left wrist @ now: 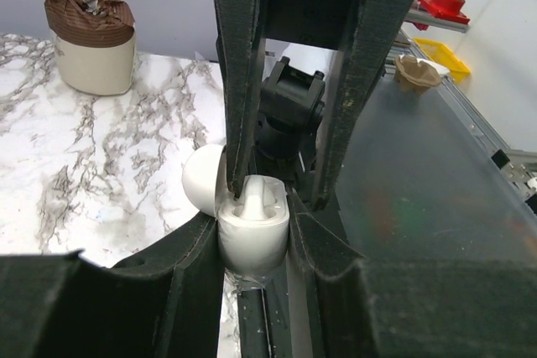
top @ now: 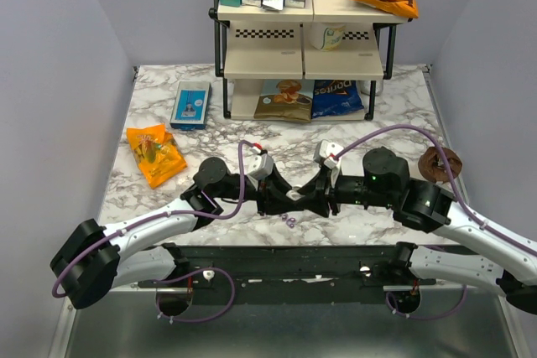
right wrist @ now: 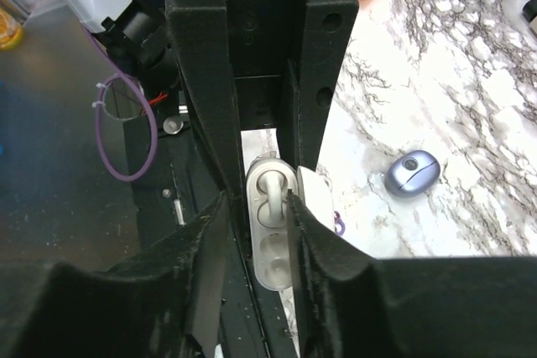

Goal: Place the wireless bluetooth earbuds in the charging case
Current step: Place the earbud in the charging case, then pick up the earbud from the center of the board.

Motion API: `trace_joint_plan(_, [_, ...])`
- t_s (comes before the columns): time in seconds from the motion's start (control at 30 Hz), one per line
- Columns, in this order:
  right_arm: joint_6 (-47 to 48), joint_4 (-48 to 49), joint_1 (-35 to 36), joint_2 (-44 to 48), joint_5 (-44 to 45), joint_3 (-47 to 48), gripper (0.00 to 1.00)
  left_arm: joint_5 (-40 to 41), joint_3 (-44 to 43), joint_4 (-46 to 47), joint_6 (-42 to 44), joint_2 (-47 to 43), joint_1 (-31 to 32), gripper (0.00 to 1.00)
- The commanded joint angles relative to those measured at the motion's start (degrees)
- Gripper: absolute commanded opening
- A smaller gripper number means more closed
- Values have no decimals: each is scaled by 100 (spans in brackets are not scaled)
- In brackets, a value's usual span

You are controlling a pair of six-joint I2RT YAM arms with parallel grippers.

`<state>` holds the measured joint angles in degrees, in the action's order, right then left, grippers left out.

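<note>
- Fingers [left wrist: 189,264] of the left gripper [left wrist: 254,245] pinch the open, pale charging case [left wrist: 252,232] by its sides, above the marble table's [top: 377,115] near edge.
- One earbud [right wrist: 270,193] sits in a socket.
- The right gripper [right wrist: 258,207] straddles the case, fingers [right wrist: 201,266] parted.
- A small lavender-blue rounded piece [right wrist: 413,173] lies on the marble nearby.

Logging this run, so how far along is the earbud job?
Done: one ring-tipped pale earbud sits in a well of the pale glossy open charging case. In hand: left fingers clamp the case; right fingers stand parted around it. Remaining: the second well is empty; whether the small lavender-blue oval piece on the white marble tabletop belongs there, I cannot tell.
</note>
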<state>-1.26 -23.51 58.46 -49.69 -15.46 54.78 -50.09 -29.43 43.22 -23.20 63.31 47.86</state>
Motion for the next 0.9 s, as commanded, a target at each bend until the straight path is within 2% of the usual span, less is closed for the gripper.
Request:
trace_joint_plan(0.0, [-111,-119,-10,152,403,252,46,-124,51,406,44,-143,66,0])
trace_joint_plan(0.07, [-173,-145,-18,301,465,331,49,-81,78,380,96,-161,66,0])
trace_joint_plan(0.27, [-585,12,-18,899,2151,235,52,384,253,2,334,-353,57,0])
trace_joint_plan(0.3, [-665,4,-18,952,2614,174,52,516,314,-33,334,-406,57,0])
trace_joint_plan(0.43, [-1042,-57,-123,830,3172,-152,52,1464,762,46,211,-810,57,0])
trace_joint_plan(0.47, [-1191,-57,-141,760,3181,-352,52,1962,929,-6,202,-1029,57,0])
trace_joint_plan(0.57, [-1455,-5,-194,365,3050,-748,51,2685,1202,-331,202,-1590,57,0])
trace_joint_plan(0.7, [-1579,364,-194,-285,2410,-1188,47,3310,1256,-1286,421,-2374,57,0])
trace_joint_plan(0.87, [-1545,872,-194,-1217,1768,-1312,41,3488,949,-2255,782,-3060,48,0])
